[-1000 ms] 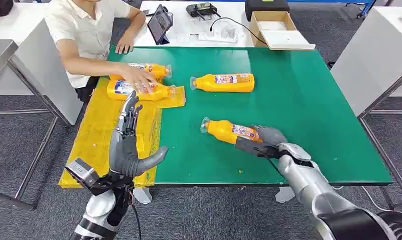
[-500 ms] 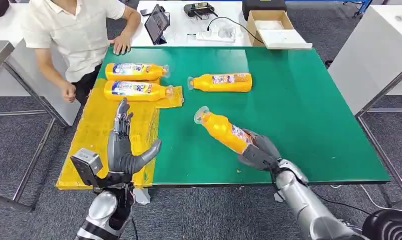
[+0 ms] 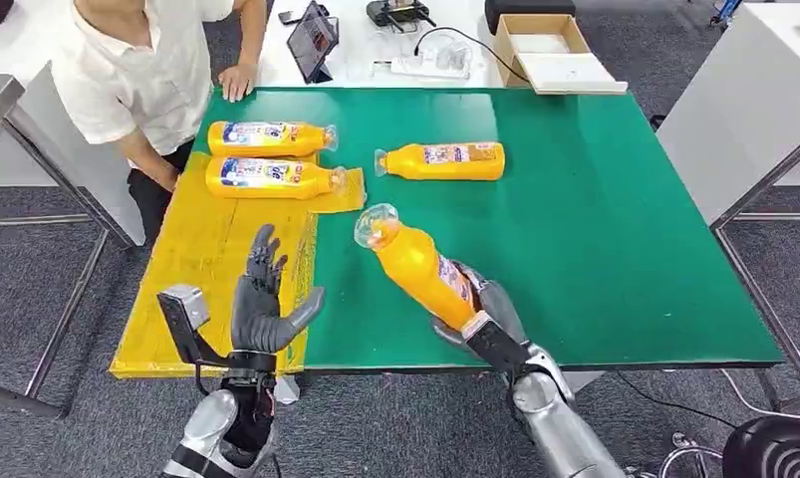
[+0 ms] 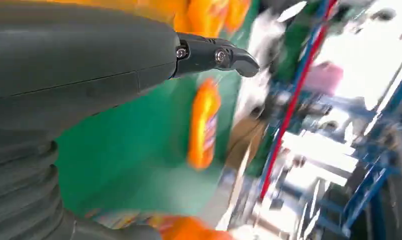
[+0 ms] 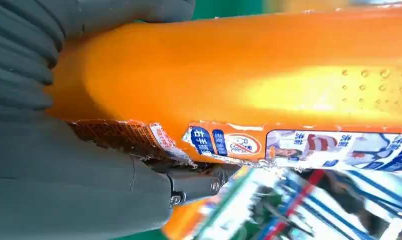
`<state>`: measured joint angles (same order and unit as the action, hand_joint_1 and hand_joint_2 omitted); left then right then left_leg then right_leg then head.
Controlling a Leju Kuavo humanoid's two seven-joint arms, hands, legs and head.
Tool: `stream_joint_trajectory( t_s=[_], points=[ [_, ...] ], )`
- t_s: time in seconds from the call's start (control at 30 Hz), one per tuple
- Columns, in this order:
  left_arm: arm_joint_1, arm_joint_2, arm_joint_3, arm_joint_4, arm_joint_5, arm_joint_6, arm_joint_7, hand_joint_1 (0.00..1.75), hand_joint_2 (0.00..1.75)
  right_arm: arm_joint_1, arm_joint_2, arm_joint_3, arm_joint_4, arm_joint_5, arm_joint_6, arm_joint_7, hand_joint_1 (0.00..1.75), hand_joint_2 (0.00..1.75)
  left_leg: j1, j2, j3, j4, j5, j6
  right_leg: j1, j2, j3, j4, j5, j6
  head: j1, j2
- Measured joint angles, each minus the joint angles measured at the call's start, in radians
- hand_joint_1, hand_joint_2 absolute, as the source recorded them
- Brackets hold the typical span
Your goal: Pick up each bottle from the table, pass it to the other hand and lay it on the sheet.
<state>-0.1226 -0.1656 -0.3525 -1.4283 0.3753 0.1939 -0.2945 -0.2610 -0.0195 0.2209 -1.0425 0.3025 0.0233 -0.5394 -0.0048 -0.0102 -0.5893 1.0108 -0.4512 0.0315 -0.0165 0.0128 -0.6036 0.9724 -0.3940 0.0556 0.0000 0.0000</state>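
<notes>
My right hand (image 3: 483,317) grips the base of an orange bottle (image 3: 415,265), lifted off the green table (image 3: 595,219) and tilted, its clear cap toward the upper left. The right wrist view has that bottle (image 5: 249,75) close up against the hand (image 5: 63,190). My left hand (image 3: 264,304) is open, fingers spread upward, over the edge of the yellow sheet (image 3: 201,259), a short way left of the held bottle. Two orange bottles (image 3: 268,137) (image 3: 272,177) lie on the sheet's far end. Another bottle (image 3: 443,161) lies on the table; the left wrist view shows it blurred (image 4: 204,125).
A person (image 3: 141,70) sits at the table's far left corner, one hand on the table edge. Behind the table a white desk holds a tablet (image 3: 314,42), a cardboard box (image 3: 547,50) and cables. The table's right half is bare green.
My right hand has lifted the bottle off the table and swung it up and leftward. The left hand shifted slightly right. The person's hand withdrew from the sheet's bottles.
</notes>
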Motion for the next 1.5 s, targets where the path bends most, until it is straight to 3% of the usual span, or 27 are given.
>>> stream_joint_trajectory(
  t_s=[0.23, 0.4, 0.8, 0.83, 0.87, 0.9, 1.0, 1.03, 1.07, 1.1, 1.13, 1.17, 1.3, 1.33, 1.5],
  points=[
    [0.004, 0.018, -0.105, 0.047, -0.03, -0.134, 0.0, 0.0, 1.75, 0.028, 0.051, 0.114, -0.097, 0.019, -0.026, -0.013, 1.75, 1.75, 0.0, 0.0, -0.002, 0.0, 0.0, 0.0, 0.0, -0.001, -0.002, 0.0, -0.001, 0.0, 0.0, 0.0],
    [0.001, 0.026, -0.138, 0.055, -0.023, -0.197, 0.017, 0.0, 1.75, 0.031, 0.073, 0.192, -0.092, 0.02, 0.004, -0.121, 1.75, 1.75, 0.0, -0.001, -0.003, 0.0, 0.0, 0.0, 0.0, -0.001, -0.002, 0.0, -0.001, 0.0, 0.0, 0.0],
    [-0.002, 0.026, -0.153, 0.08, 0.015, -0.238, 0.019, 0.0, 1.75, -0.014, 0.109, 0.295, -0.007, 0.041, 0.026, -0.122, 1.75, 1.75, 0.0, -0.001, -0.003, 0.0, 0.0, 0.0, 0.0, -0.001, -0.003, 0.0, 0.0, 0.0, 0.0, 0.0],
    [-0.002, 0.026, -0.153, 0.083, 0.016, -0.237, 0.019, 0.09, 1.75, -0.017, 0.109, 0.297, 0.0, 0.041, 0.026, -0.122, 1.75, 1.75, 0.0, -0.001, -0.003, 0.0, 0.0, 0.0, 0.0, -0.001, -0.003, 0.0, 0.0, 0.0, 0.0, 0.0],
    [-0.002, 0.026, -0.152, 0.085, 0.017, -0.237, 0.019, 1.55, 1.75, -0.02, 0.11, 0.299, 0.007, 0.041, 0.026, -0.122, 1.75, 1.75, 0.0, -0.001, -0.003, 0.0, 0.0, 0.0, 0.0, -0.001, -0.003, 0.0, 0.0, 0.0, 0.0, 0.0],
    [-0.002, 0.026, -0.15, 0.086, 0.023, -0.237, 0.019, 1.75, 1.75, -0.023, 0.111, 0.301, 0.011, 0.041, 0.026, -0.122, 1.73, 1.75, 0.0, -0.001, -0.003, 0.0, 0.0, 0.0, 0.0, -0.001, -0.003, 0.0, 0.0, 0.0, 0.0, 0.0],
    [-0.001, 0.026, -0.144, 0.092, 0.037, -0.236, 0.014, 1.75, 1.75, -0.034, 0.111, 0.314, 0.027, 0.052, 0.029, -0.122, 1.73, 1.75, 0.0, -0.001, -0.003, 0.0, 0.0, 0.0, 0.0, -0.001, -0.003, 0.0, 0.0, 0.0, 0.0, 0.0],
    [0.001, 0.026, -0.14, 0.092, 0.044, -0.234, 0.01, 1.75, 1.75, -0.039, 0.111, 0.32, 0.035, 0.058, 0.029, -0.122, 1.66, 1.75, 0.0, 0.0, -0.003, 0.0, 0.0, 0.0, 0.0, -0.001, -0.003, 0.0, 0.0, 0.0, 0.0, 0.0],
    [0.003, 0.026, -0.137, 0.092, 0.044, -0.232, 0.008, 1.75, 1.75, -0.043, 0.111, 0.326, 0.042, 0.062, 0.029, -0.122, 1.45, 1.75, 0.0, 0.0, -0.003, 0.0, 0.0, 0.0, 0.0, -0.001, -0.004, 0.0, 0.0, 0.0, 0.0, 0.0],
    [0.005, 0.026, -0.135, 0.092, 0.045, -0.23, 0.005, 1.75, 1.75, -0.048, 0.111, 0.332, 0.048, 0.063, 0.029, -0.122, 1.1, 1.75, 0.0, 0.0, -0.003, 0.0, 0.0, 0.0, 0.0, -0.001, -0.004, 0.0, 0.0, 0.0, 0.0, 0.0],
    [0.007, 0.026, -0.132, 0.092, 0.046, -0.226, 0.003, 1.75, 1.75, -0.051, 0.112, 0.336, 0.055, 0.066, 0.028, -0.122, 0.19, 1.75, 0.0, 0.0, -0.004, 0.0, 0.0, 0.0, 0.0, -0.001, -0.004, 0.0, 0.0, 0.0, 0.0, 0.0],
    [0.008, 0.026, -0.129, 0.092, 0.051, -0.223, 0.0, 1.75, 1.75, -0.054, 0.112, 0.34, 0.061, 0.067, 0.027, -0.122, 0.0, 1.75, 0.0, 0.0, -0.004, 0.0, 0.0, 0.0, 0.0, -0.001, -0.004, 0.0, 0.0, 0.0, 0.0, 0.0],
    [0.013, 0.025, -0.12, 0.092, 0.069, -0.184, -0.01, 1.75, 1.75, -0.053, 0.116, 0.359, 0.087, 0.098, -0.007, -0.107, 0.0, 1.75, 0.0, 0.0, -0.004, 0.0, 0.0, 0.0, 0.0, -0.001, -0.004, 0.0, 0.0, 0.0, 0.0, 0.0],
    [0.013, 0.023, -0.115, 0.092, 0.078, -0.167, -0.01, 1.75, 1.75, -0.049, 0.117, 0.366, 0.091, 0.112, -0.03, -0.099, 0.0, 0.0, 0.0, 0.0, -0.004, 0.0, 0.0, 0.0, 0.0, -0.001, -0.004, 0.0, 0.0, 0.0, 0.0, 0.0],
    [0.022, 0.021, -0.082, 0.092, 0.122, -0.136, 0.012, 1.75, 1.75, -0.03, 0.12, 0.397, 0.096, 0.215, -0.202, -0.062, 0.0, 0.0, 0.0, 0.0, -0.004, 0.0, 0.0, 0.0, 0.0, -0.001, -0.004, 0.0, 0.0, 0.0, 0.0, 0.0]
  ],
)
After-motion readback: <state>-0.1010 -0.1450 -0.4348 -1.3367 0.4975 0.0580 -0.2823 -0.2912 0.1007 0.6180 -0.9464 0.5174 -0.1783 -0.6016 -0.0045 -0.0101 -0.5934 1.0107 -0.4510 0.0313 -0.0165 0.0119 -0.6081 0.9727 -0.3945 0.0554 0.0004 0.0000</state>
